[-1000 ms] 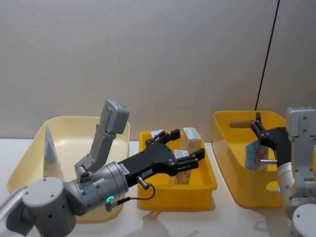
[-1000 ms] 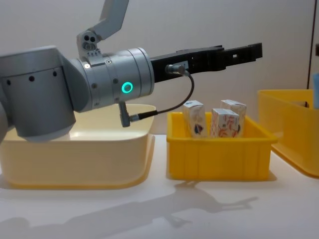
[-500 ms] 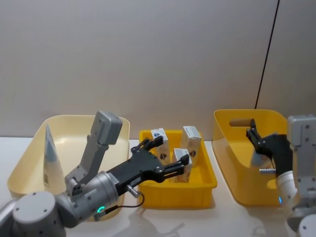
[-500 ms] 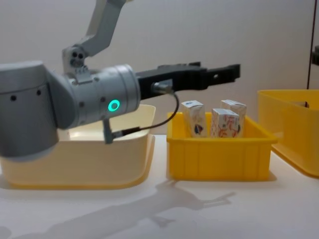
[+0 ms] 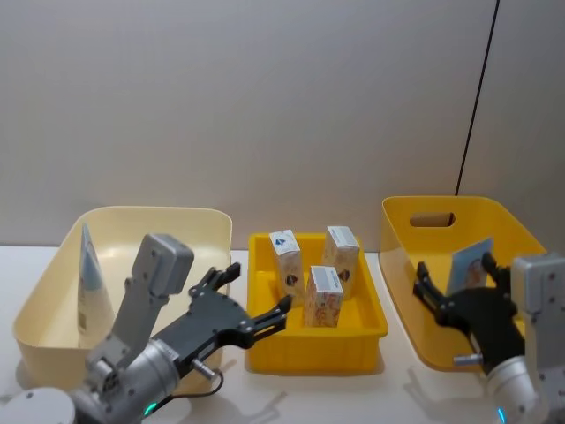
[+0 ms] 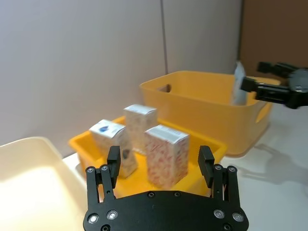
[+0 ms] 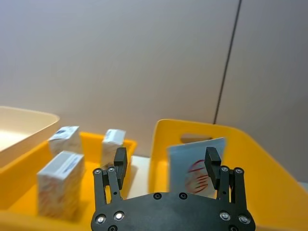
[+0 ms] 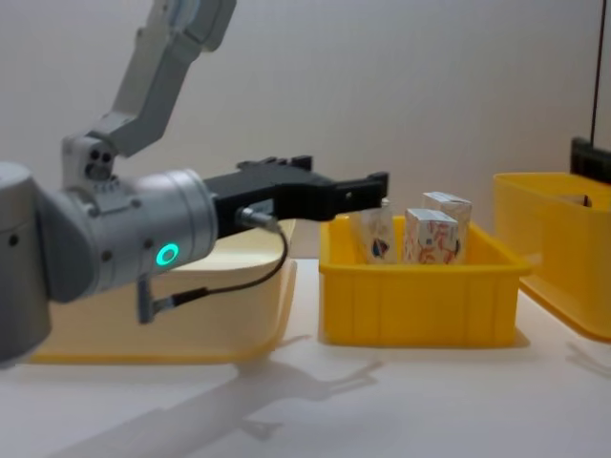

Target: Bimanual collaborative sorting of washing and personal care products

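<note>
Pale-blue packet [image 7: 190, 161], lower part hidden behind right end effector [image 7: 165, 154]

Soft, even light fills the scene, and the plain grey wall [image 5: 265, 106] carries no hot spot. The light falls from above and from the far side. On the white tabletop [image 8: 458, 401] the left gripper [image 8: 380, 181] and its arm throw a pale, soft-edged shadow toward the chest camera, and the small yellow plastic tray [image 8: 420, 305] darkens a strip along its front. In the left wrist view the cream plastic bin [image 6: 29, 192] glows almost white inside, and faint shadows lie on the table below the right gripper [image 6: 257, 76].
</note>
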### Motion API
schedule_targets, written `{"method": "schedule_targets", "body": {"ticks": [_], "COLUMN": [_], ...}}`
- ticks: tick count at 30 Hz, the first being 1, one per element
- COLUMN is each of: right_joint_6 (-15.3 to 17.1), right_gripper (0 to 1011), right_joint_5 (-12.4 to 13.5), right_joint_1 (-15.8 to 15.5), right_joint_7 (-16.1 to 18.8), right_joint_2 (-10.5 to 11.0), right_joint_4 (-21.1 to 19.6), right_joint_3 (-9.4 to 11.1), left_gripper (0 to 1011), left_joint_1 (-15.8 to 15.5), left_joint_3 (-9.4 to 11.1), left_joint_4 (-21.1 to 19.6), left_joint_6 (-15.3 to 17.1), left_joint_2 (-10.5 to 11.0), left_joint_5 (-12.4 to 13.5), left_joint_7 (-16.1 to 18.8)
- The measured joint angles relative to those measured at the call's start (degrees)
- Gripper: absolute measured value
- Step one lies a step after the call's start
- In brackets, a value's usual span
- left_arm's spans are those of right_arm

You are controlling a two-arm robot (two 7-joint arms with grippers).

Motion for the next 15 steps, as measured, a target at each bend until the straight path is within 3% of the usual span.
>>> {"method": "schedule_targets", "body": {"ticks": [15], "right_joint_6": [0.58], "right_gripper": [1001], "right_joint_5": [10.15], "right_joint_1": [-8.18], "right_joint_7": [5.63], "right_joint_2": [5.87], "right_joint_4": [-6.97], "right_joint_3": [-3.78], "left_gripper": [1003], "left_joint_1": [7.06], "left_joint_3": [-1.39], "left_joint_4": [-6.63], "left_joint_6": [-0.45], "left_joint_2": [3.69], "left_joint_5": [6.44], "left_joint_7": [11.43]}}
